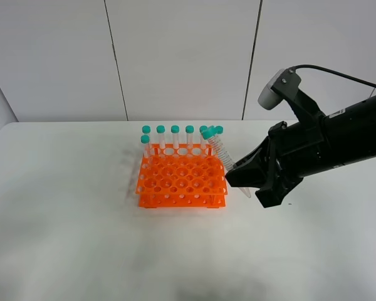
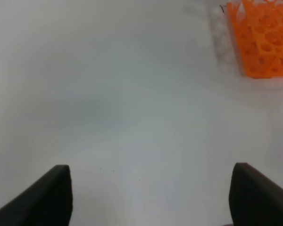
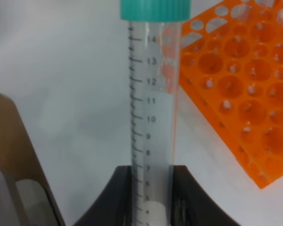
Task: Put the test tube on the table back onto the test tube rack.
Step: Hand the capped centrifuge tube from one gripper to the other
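Several racked tubes (image 1: 175,137) near test tube (image 1: 219,150)

White, smooth table (image 1: 62,238). Standing flat on it, an orange rack (image 1: 182,182), just beside the right gripper (image 1: 233,174), on the side toward the other arm. Well ahead of the left gripper (image 2: 151,172) and off to one side.
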`<state>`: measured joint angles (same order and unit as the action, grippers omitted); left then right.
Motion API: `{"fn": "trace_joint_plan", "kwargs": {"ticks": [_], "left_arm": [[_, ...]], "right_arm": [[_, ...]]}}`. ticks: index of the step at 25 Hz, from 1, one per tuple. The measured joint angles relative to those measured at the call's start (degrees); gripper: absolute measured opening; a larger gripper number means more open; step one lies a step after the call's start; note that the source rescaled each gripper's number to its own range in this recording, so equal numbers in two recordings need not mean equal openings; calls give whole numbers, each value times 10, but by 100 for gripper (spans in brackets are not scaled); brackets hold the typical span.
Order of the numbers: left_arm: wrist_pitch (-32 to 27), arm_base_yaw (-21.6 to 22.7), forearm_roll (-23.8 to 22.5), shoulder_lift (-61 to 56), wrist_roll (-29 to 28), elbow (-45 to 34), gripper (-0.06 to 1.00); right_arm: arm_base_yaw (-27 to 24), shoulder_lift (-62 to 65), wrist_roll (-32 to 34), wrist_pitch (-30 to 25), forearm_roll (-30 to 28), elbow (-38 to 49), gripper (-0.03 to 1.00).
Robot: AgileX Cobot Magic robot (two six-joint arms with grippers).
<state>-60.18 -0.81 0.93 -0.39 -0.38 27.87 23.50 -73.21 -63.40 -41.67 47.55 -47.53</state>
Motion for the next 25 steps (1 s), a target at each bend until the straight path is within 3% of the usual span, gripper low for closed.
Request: {"fn": "trace_joint_plan", "kwargs": {"ticks": [5, 10, 14, 18, 25], "left_arm": [[23, 0, 12, 41, -16, 56, 94], [47, 0, 35, 193, -14, 161, 94], [75, 0, 90, 315, 7, 228, 94], [140, 0, 200, 429, 79, 245, 94], [185, 0, 481, 577, 298, 245, 94]], "right_arm": [[41, 0, 0, 52, 1, 0, 3], [51, 0, 1, 79, 6, 0, 3], [51, 0, 1, 80, 6, 0, 3], [51, 0, 2, 81, 17, 0, 3], [51, 0, 2, 81, 18, 0, 3]]}}
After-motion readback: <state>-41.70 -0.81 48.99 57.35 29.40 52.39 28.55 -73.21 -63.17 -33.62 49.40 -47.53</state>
